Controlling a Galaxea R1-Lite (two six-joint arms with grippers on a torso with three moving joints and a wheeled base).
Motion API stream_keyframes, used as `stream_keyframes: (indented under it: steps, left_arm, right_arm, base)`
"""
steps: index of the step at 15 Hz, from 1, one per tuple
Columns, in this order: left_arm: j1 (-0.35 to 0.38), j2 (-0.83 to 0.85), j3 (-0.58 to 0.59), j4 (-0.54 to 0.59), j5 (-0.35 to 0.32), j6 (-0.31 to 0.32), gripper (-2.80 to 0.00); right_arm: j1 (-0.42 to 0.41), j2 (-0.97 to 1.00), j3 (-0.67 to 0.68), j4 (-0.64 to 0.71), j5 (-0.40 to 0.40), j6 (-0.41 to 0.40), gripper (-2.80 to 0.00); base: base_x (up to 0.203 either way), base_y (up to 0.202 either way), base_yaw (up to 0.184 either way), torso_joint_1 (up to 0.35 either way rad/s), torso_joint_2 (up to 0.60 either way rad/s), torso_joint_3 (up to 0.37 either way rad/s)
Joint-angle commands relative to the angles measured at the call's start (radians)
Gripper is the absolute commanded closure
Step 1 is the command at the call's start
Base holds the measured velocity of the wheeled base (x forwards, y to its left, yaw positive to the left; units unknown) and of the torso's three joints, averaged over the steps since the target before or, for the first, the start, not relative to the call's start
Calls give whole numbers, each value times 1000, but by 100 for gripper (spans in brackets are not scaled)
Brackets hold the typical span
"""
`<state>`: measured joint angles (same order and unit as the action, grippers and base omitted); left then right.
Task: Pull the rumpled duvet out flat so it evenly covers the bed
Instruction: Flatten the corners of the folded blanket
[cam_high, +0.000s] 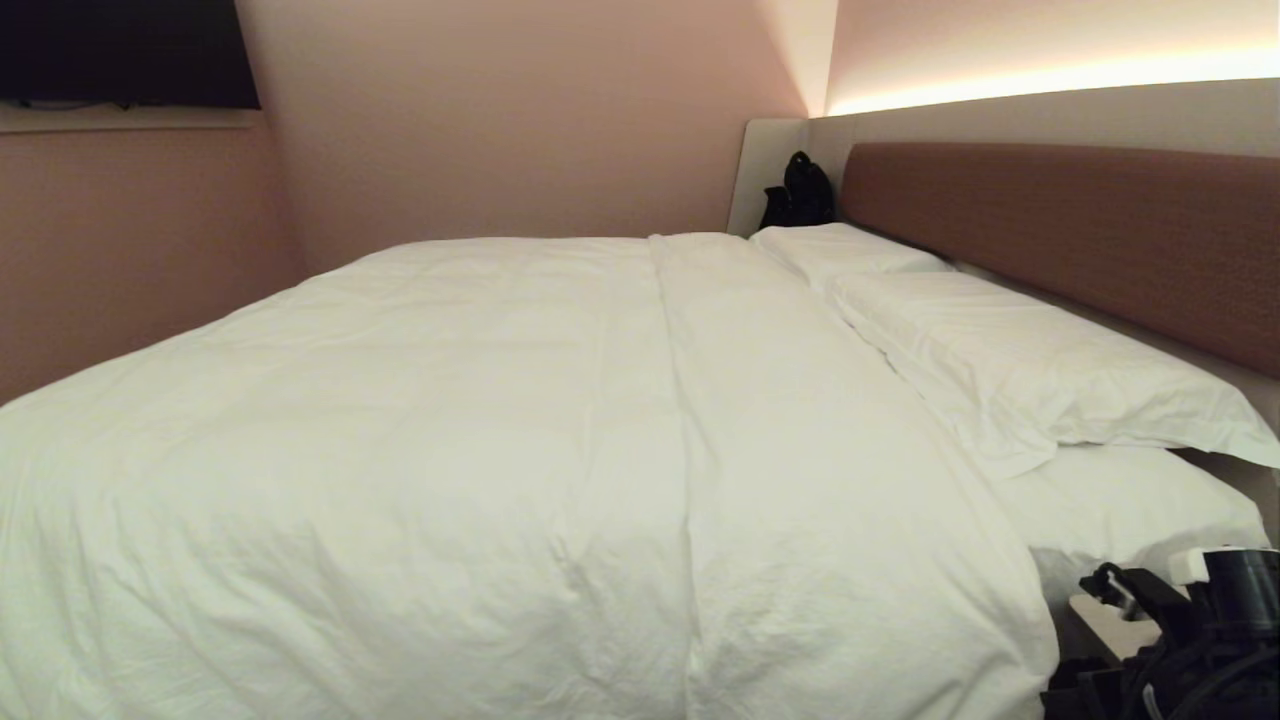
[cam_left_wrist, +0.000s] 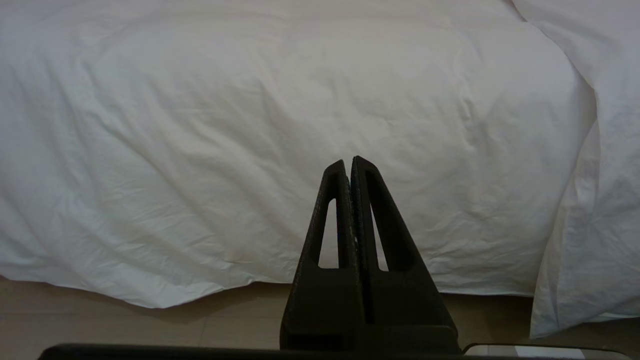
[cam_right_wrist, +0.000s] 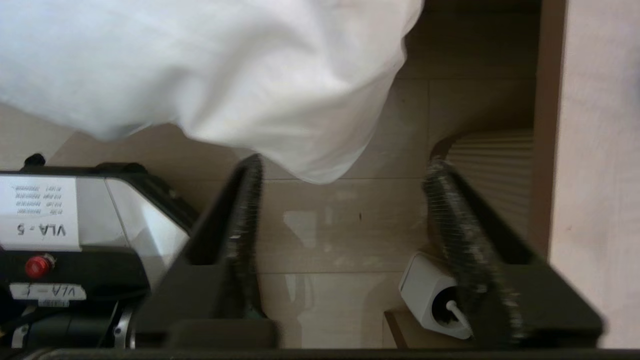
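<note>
Duvet (cam_high: 480, 450) lies spread over the bed (cam_high: 1060, 230), near side draped toward the floor (cam_right_wrist: 325, 240), a long fold ridge running down its middle. Right gripper (cam_right_wrist: 340, 200) fingers stand apart just below the hanging corner, holding nothing; left gripper (cam_left_wrist: 349, 165) fingers together, facing the draped side. I judge it soft, bulky and limp: best pinched at hem or corner.

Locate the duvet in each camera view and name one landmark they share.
Head view: the duvet covers most of the bed.
Left wrist view: it hangs beyond the shut left gripper.
Right wrist view: its corner hangs beyond the open right gripper.
Shared landmark: that hanging corner.
</note>
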<state>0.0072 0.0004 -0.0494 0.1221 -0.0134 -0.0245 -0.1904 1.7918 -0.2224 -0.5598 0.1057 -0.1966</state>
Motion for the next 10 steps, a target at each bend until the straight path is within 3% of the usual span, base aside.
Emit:
stream_keyframes:
  steps: [1, 4, 10]
  left_arm:
    - [0, 1, 0, 1, 0, 0, 0]
    - [0, 1, 0, 1, 0, 0, 0]
    - [0, 1, 0, 1, 0, 1, 0]
  right_arm:
    - [0, -45, 35, -5, 2, -1, -280]
    - [0, -114, 84, -5, 2, 2, -280]
    - [0, -506, 141, 37, 3, 3, -280]
  base:
    - [0, 0, 0, 0, 0, 0]
    - [0, 0, 0, 0, 0, 0]
    - [0, 0, 0, 0, 0, 0]
